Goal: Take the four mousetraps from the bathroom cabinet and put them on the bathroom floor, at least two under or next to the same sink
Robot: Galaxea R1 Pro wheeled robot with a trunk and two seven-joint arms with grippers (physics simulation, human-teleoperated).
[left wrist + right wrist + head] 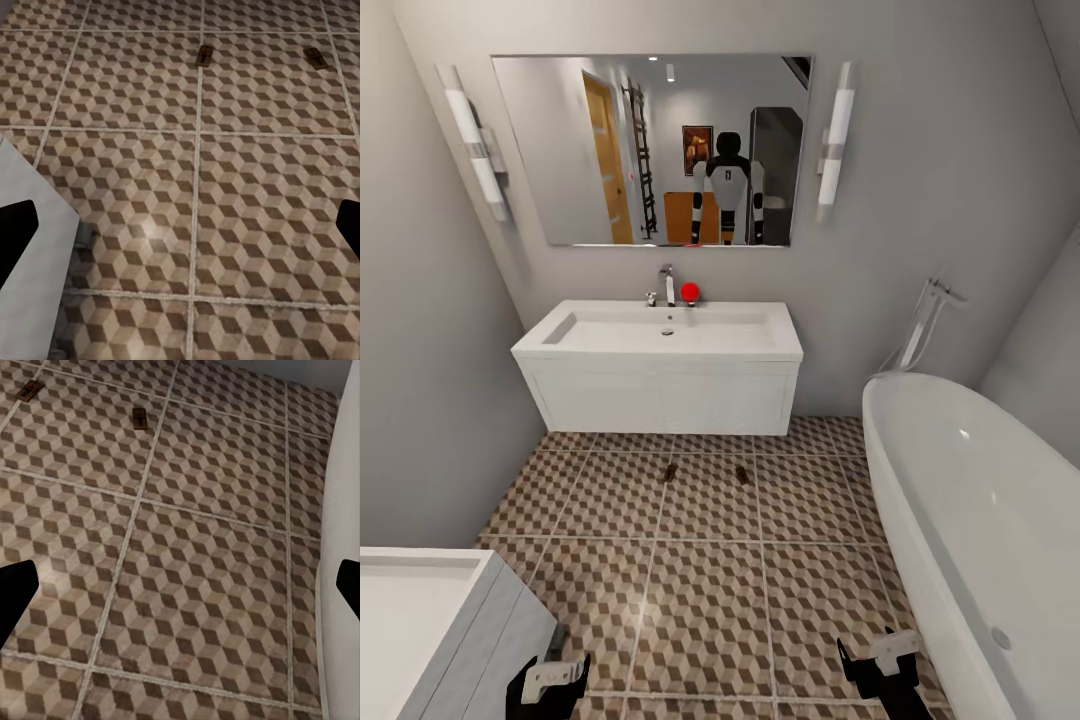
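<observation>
The bathroom floor (710, 600) stretches before the white sink (660, 365); two mousetraps (670, 472) (742, 474) lie just in front of it. Both grippers (550, 685) (880, 665) hang low, spread open, empty. I'd turn back toward the cabinet for the remaining two, carefully.

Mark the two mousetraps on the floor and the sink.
left mousetrap (669, 472), head view, middle of its board
right mousetrap (742, 474), head view, middle of its board
sink (670, 400), head view, flat white front panel
</observation>
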